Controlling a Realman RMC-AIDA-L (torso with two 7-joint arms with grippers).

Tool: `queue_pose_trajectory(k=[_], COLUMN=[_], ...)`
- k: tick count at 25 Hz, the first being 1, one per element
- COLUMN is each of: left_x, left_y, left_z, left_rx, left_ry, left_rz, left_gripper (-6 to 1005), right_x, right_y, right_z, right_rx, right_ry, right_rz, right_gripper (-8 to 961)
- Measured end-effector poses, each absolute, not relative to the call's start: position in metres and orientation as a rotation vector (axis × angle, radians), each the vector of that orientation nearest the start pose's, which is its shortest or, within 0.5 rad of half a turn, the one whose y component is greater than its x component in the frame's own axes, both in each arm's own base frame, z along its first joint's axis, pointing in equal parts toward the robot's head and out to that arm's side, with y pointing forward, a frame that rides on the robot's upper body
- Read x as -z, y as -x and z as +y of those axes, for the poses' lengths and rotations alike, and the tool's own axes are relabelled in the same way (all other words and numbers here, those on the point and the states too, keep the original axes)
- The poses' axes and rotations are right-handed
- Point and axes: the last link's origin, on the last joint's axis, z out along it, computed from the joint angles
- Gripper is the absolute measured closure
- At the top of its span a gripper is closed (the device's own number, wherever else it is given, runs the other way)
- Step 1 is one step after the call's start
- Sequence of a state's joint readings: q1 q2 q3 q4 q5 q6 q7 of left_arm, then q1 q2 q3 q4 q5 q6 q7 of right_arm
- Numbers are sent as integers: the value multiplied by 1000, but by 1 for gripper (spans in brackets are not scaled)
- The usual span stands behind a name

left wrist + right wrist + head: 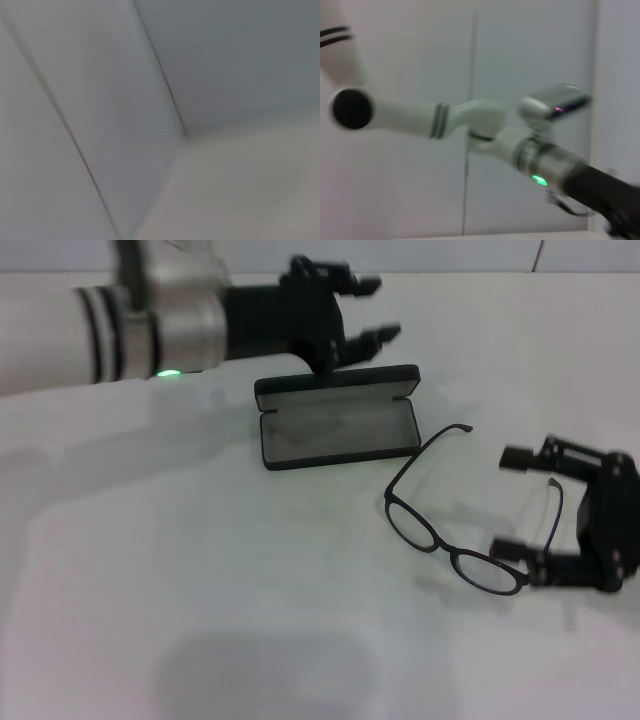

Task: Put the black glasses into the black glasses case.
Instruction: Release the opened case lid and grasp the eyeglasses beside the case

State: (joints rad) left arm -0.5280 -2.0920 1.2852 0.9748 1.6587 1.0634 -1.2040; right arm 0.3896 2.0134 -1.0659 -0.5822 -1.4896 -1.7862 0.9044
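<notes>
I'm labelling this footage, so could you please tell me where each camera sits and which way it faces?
Head: looks down at the table, open glasses case, glasses; left gripper above the case, right gripper open above the glasses' near arm.
Left wrist: faces bare wall panels; no robot parts.
Right wrist: faces the wall and left arm.
Shared: head and right wrist both show the left arm.

White tabletop (200, 570): spans the scene, near to far. Pale panelled wall (100, 100): beyond it, with thin seams.
</notes>
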Motion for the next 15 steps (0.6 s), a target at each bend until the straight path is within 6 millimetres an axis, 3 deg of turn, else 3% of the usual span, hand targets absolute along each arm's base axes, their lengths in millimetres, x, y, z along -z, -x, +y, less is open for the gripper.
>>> queue_pose_trajectory(k=[3, 6, 11, 15], left_x=[5, 2, 8, 10], left_y=[174, 193, 211, 213], left_z=[379, 375, 368, 367], left_rx=[808, 978, 1016, 1010], left_ry=[2503, 2417, 2394, 2401], left_rz=[-102, -297, -398, -402], left_gripper=[497, 496, 489, 485], right_x=[-15, -23, -28, -15], right_y=[-235, -221, -167, -121], right_z=[295, 316, 346, 353], right_rx=[-1053, -846, -332, 87], right_ry=[2762, 2851, 2956, 3012], right_rz=[110, 294, 527, 589], right_gripper=[109, 109, 146, 184])
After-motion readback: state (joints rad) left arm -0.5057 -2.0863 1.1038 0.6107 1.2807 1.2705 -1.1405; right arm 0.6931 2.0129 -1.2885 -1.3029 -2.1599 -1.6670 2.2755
